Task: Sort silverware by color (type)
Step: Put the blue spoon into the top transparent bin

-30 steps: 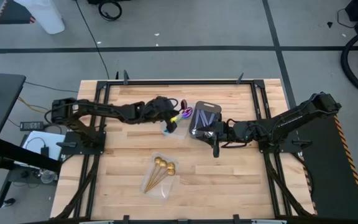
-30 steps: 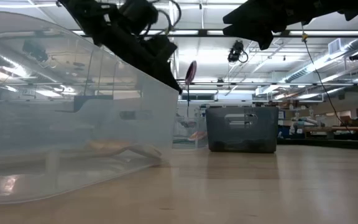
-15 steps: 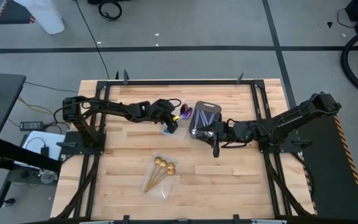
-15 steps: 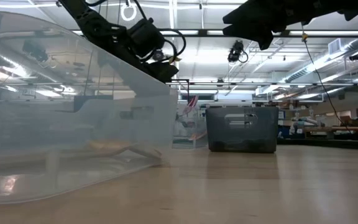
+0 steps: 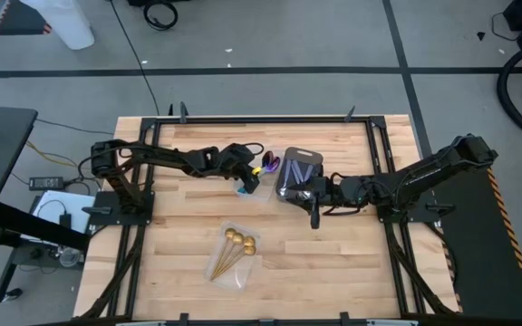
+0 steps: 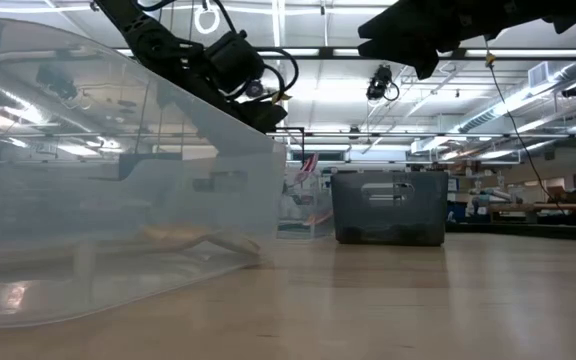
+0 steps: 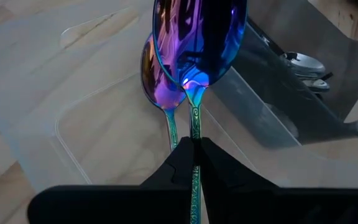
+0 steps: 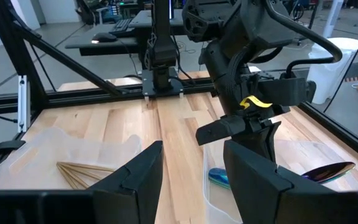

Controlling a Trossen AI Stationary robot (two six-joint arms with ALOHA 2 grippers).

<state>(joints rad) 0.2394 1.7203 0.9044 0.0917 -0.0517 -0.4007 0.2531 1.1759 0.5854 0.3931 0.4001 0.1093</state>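
My left gripper is shut on an iridescent purple-blue spoon over a small clear tray. A second purple-blue spoon lies in that tray. Silver spoons lie in the dark grey tray beside it. Gold spoons rest in another clear tray near the table's front. My right gripper hangs open just in front of the dark tray, touching nothing. In the right wrist view its fingers stand apart. My left gripper pinches the spoon's teal handle between its two fingers. It comes from the table's left, slanting down, and the spoon runs on along the fingers. The bowl sticks out ahead over the clear tray; whether it touches the tray I cannot tell.
In the low view the gold spoons' clear tray fills the near left, with the dark tray farther back. Bare wood lies to the table's front right. Black frame rails run along both sides.
My left gripper has come down toward the small clear tray. The purple-blue spoon went with it, from standing high to hanging low over the tray. It has kept still for the last half second.
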